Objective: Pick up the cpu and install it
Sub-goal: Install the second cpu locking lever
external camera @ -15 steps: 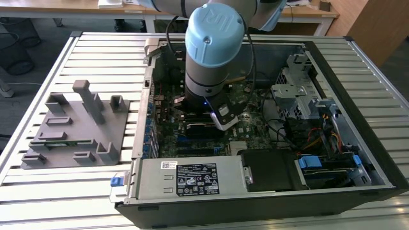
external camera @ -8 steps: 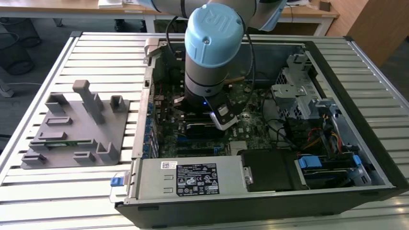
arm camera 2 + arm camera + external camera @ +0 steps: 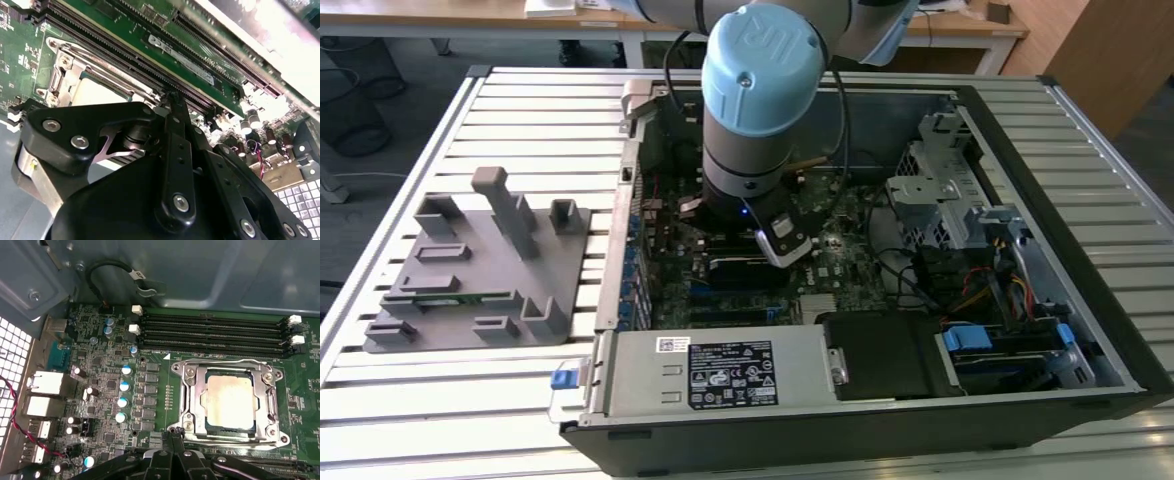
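The cpu (image 3: 230,401) lies flat in the motherboard socket, pale metal top facing up, with the metal socket frame (image 3: 190,390) around it on all sides and the frame's centre window leaving the chip's top bare. In both wrist views the gripper (image 3: 173,432) hangs just beside the socket frame, over the frame edge next to one bank of long black memory slots (image 3: 215,332). Its two black fingers are drawn together tip to tip with nothing between them, and they sit clear of the chip. The second wrist view shows the gripper (image 3: 172,100) from behind its black linkage, with a corner of the cpu (image 3: 100,92) just past the fingertips. In the exterior view the arm (image 3: 761,100) reaches straight down into the middle of the open computer case (image 3: 1067,160), which lies on its side on a slatted metal table (image 3: 520,110). At nine o'clock from the case in that view, well apart from the arm, a grey plastic tray (image 3: 400,330) rests on the table with a thin green memory stick (image 3: 447,297) lying in it. At six o'clock from the arm a grey labelled metal box (image 3: 720,370) fills the case's near edge
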Robot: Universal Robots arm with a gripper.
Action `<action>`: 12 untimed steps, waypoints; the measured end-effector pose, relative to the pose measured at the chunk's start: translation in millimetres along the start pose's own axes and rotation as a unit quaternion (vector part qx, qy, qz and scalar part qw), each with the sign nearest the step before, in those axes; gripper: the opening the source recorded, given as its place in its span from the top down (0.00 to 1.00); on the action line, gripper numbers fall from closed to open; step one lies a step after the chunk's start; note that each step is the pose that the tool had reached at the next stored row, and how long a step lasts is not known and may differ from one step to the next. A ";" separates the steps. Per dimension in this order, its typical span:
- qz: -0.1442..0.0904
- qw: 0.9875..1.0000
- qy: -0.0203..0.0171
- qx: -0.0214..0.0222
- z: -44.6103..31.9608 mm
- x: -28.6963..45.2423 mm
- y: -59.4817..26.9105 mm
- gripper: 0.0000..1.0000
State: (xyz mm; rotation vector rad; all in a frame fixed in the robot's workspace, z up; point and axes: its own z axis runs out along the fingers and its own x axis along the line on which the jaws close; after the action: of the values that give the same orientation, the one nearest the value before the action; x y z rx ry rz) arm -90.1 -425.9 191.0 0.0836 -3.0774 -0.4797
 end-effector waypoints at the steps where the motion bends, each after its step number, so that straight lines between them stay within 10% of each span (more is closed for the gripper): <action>1: 0.000 1.000 0.000 0.000 0.2 0.0 0.3 0.89; 12: 0.000 1.000 0.000 0.000 2.9 -0.1 1.7 0.89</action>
State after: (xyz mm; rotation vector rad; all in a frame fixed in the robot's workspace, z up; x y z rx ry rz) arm -90.2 -423.4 188.8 0.0836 -3.0774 -0.4799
